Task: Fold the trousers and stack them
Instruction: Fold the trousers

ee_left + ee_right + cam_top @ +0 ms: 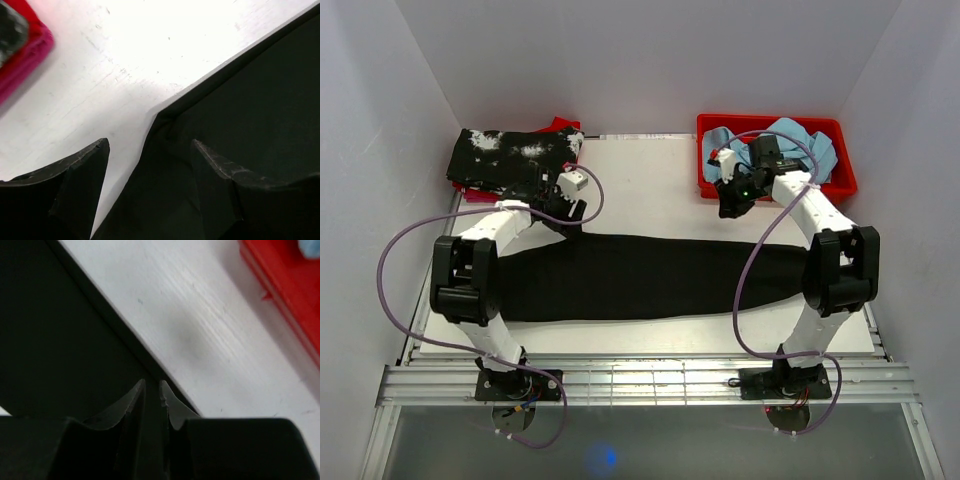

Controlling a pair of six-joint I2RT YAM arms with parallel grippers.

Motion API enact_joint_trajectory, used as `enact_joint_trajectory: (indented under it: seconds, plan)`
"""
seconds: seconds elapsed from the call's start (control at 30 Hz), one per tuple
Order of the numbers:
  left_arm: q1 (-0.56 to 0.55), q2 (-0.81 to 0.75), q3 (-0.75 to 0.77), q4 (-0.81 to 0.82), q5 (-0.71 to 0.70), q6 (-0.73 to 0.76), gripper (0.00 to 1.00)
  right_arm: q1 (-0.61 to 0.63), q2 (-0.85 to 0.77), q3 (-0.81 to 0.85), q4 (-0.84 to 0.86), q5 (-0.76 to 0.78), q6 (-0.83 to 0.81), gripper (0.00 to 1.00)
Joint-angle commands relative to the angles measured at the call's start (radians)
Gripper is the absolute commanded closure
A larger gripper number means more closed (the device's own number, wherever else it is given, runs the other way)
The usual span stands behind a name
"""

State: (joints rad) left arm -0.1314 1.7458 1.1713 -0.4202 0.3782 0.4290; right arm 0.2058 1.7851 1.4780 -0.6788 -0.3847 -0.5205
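Near rail (650, 382): silver, both arm bases bolted to it.
Table (650, 170): white, lightly scuffed.
Walls (650, 60): plain white on three sides.
Trousers (640, 275): black, laid lengthwise across the table between the arms.
Left gripper (150, 145): jaws wide over the trousers' far edge, holding nothing.
Right gripper (151, 387): fingers nearly together above that edge; I cannot tell whether cloth is pinched.
Red bin (770, 120): far right corner, blue cloth (800, 140) inside.
Splotched black garment (510, 160): far left corner.

White arm links (500, 225), chunky black joints (465, 275), looping purple cables (390, 260)
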Motion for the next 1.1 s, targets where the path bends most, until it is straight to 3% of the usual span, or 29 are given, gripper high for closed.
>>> enact_joint_trajectory:
  seconds: [0.0,0.07,0.17,0.33,0.43,0.63,0.73,0.9,0.97,1.07]
  plan:
    - [-0.002,-0.147,-0.005,-0.049,0.019,0.002,0.23,-0.072,-0.026,-0.048,-0.169,-0.066,-0.093,0.76]
    - [0.007,-0.167,0.001,-0.152,0.008,-0.01,0.23,-0.097,-0.012,-0.065,-0.22,-0.082,-0.113,0.74]
    - [0.088,-0.161,0.013,-0.326,0.102,-0.009,0.23,-0.115,0.025,-0.093,-0.235,-0.091,-0.116,0.73]
    - [0.297,-0.074,0.025,-0.53,0.104,0.01,0.26,-0.155,0.091,-0.13,-0.205,-0.076,-0.075,0.7]
    - [0.366,-0.043,0.001,-0.54,0.044,0.014,0.27,-0.19,0.131,-0.139,-0.18,-0.03,-0.05,0.69]
    - [0.368,0.059,0.016,-0.448,-0.056,-0.018,0.28,-0.249,0.169,-0.099,-0.185,-0.031,-0.007,0.65]
    - [0.368,0.158,0.071,-0.437,-0.061,-0.062,0.29,-0.259,0.149,0.005,-0.209,-0.072,0.013,0.55]
    - [0.366,0.176,0.125,-0.423,-0.019,-0.087,0.29,-0.377,0.099,0.194,-0.327,-0.193,0.062,0.25]
    - [0.368,0.176,0.126,-0.423,-0.006,-0.09,0.29,-0.449,0.051,0.186,-0.343,-0.206,0.073,0.11]
    - [0.366,0.169,0.125,-0.416,0.001,-0.088,0.28,-0.544,-0.003,0.098,-0.361,-0.145,0.041,0.05]
